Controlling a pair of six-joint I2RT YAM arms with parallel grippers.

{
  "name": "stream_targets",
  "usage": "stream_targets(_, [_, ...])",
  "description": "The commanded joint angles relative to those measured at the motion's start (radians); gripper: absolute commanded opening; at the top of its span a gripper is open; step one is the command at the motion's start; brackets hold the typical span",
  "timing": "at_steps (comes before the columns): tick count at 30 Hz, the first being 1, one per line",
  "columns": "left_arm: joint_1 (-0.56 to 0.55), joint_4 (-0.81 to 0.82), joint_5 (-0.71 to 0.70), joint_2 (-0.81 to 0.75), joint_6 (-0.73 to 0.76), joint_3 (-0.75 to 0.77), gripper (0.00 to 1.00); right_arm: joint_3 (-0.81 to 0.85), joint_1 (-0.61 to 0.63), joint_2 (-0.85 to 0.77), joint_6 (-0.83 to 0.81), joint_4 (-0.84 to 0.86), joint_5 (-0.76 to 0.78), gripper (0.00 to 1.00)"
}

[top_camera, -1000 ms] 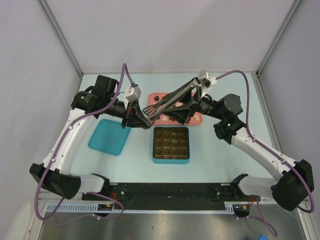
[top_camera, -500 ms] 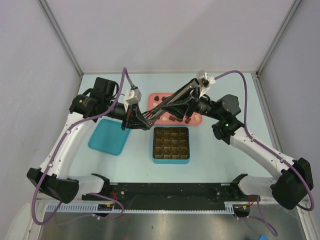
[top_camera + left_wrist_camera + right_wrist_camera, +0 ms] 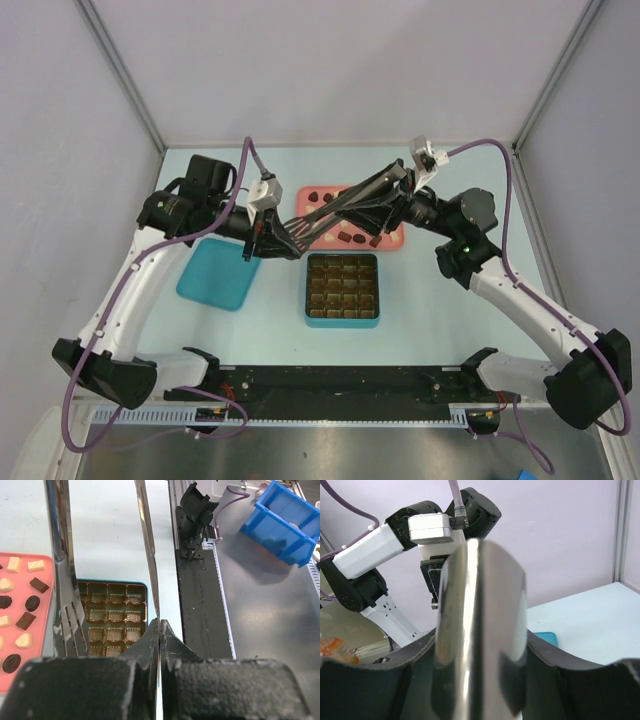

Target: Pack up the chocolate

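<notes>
The chocolate (image 3: 32, 603) lies loose in the pink tray (image 3: 20, 587), beside the box (image 3: 342, 321): small dark, reddish and cream pieces. I judge them light, hard and easily scuffed, so nip each gently across its sides with the tongs (image 3: 65, 625). Your right gripper (image 3: 480, 660) is closing around the tongs; your left gripper (image 3: 159, 630) is pressed together.

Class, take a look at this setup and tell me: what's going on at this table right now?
Two robot arms are working a pair of metal tongs beside a pink tray of chocolates. The right gripper is closing around the tongs' hinge end. The left gripper is shut where one tong arm meets its fingertips; whether it pinches that arm is unclear. The teal box with grid compartments sits just in front of the tray, and no chocolates show in it yet.
</notes>
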Motion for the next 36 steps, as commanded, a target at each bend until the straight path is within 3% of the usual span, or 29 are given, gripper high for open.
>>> stream_targets(1, [-0.006, -0.001, 0.018, -0.033, 0.02, 0.003, 0.01, 0.012, -0.017, -0.031, 0.021, 0.058, -0.007, 0.55])
stream_targets(14, [-0.015, -0.147, 0.004, 0.002, 0.158, 0.055, 0.02, 0.012, -0.016, 0.009, 0.102, 0.151, -0.105, 0.55])
stream_targets(27, [-0.022, -0.13, -0.016, -0.01, 0.135, 0.079, 0.02, 0.012, 0.025, 0.009, 0.053, 0.07, -0.079, 0.6])
stream_targets(36, [-0.044, -0.081, -0.053, -0.038, 0.098, 0.052, 0.01, 0.014, 0.068, 0.016, 0.014, 0.036, 0.019, 0.49])
